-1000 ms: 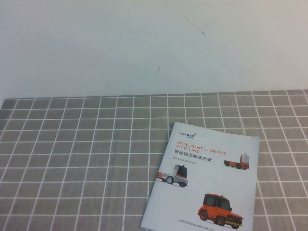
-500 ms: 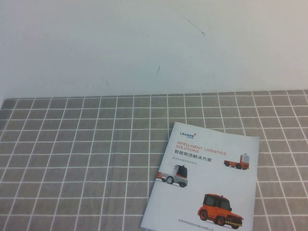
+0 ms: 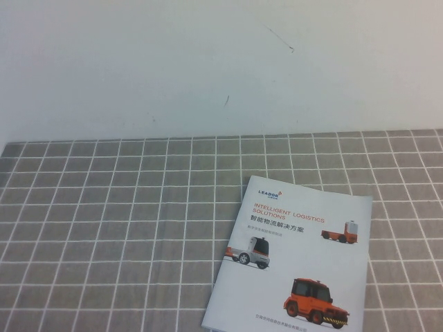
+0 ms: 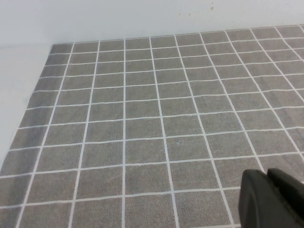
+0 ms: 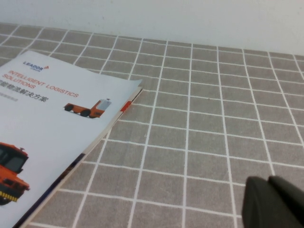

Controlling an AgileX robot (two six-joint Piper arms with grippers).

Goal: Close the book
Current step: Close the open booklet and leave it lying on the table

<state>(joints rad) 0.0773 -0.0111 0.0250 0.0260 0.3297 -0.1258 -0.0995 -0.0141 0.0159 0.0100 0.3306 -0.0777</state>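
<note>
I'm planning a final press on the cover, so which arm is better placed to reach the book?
Right. The book lies on the robot's right of the cloth, and the right gripper, shut, hangs near its edge. The left gripper, also shut, is over bare cloth.

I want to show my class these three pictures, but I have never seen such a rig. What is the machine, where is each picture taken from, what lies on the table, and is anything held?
This is a robot with two arms, each ending in a gripper, a two-fingered clamp. The high view looks down from a raised camera on the robot's own side; neither arm shows in it. The other two pictures come from cameras on the wrists. The dark shape in the corner of each is the left gripper or the right gripper, both shut and holding nothing. On the grey checked cloth lies one booklet, cover up and apparently closed, toward the robot's right.
</note>
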